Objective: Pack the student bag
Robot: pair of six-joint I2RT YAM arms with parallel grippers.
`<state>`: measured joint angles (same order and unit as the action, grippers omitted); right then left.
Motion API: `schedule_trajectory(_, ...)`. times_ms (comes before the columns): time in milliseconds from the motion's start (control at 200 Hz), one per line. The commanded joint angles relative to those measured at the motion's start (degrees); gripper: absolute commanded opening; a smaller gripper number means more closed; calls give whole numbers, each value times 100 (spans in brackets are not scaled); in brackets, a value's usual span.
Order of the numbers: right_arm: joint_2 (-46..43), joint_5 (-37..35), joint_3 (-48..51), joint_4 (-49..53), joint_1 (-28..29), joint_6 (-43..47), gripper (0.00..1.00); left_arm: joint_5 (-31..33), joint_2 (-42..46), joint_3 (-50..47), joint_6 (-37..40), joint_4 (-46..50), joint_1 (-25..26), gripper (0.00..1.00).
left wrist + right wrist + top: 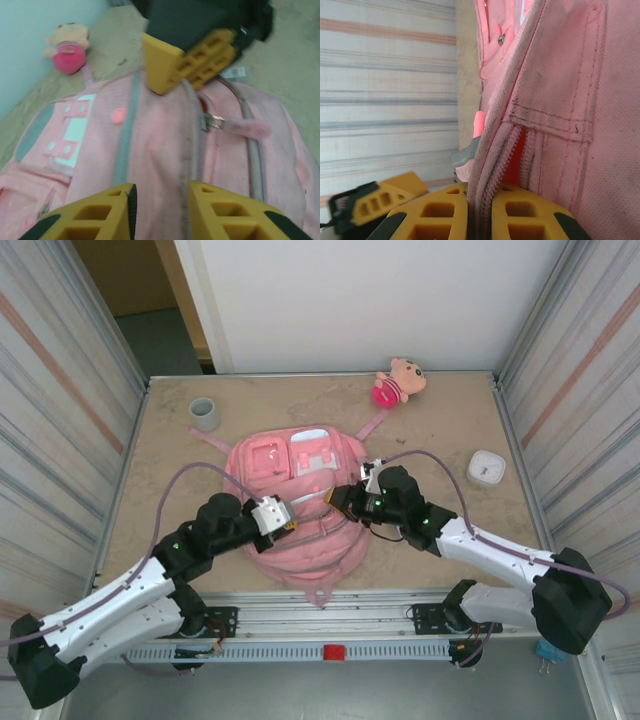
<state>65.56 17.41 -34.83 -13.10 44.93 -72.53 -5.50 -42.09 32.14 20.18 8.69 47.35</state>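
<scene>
The left pincer (290, 523) and right pincer (338, 498) flank the student bag's (300, 465) middle (plush doll (400, 382) well apart).

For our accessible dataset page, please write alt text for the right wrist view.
The right gripper, with yellow fingers, is shut on the zipper edge of a pink backpack, seen very close. A striped wall panel stands at the left.

I'm looking down on the table (440, 420) from above and behind the rig. My left wrist camera is sitting close over the student bag (160, 150), facing the plush doll (67, 47) at upper left, which the top view is sharing. My right one is hugging the bag's zipper, facing the striped wall (385, 75).
</scene>
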Motion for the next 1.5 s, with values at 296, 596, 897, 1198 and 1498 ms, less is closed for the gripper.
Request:
schedule_trajectory(296,-112,-1132,-208,-555,546,41,3,3412,371,1314,-4563,2254,2051,47)
schedule_trajectory(596,-196,-1233,-244,-553,640,162,4,4203,-1669,2151,-6677,2603,3241,50)
schedule_trajectory(897,-385,-1284,-251,-508,679,242,5,4178,-2573,2480,-7529,2487,3098,51)
schedule_trajectory(1198,-457,-1257,-296,-487,747,307,5,3165,-2733,2105,-7848,1626,2479,51)
schedule_trajectory(1498,-421,-1243,-379,-457,763,345,5,2914,-3136,2340,-7997,1988,2450,44)
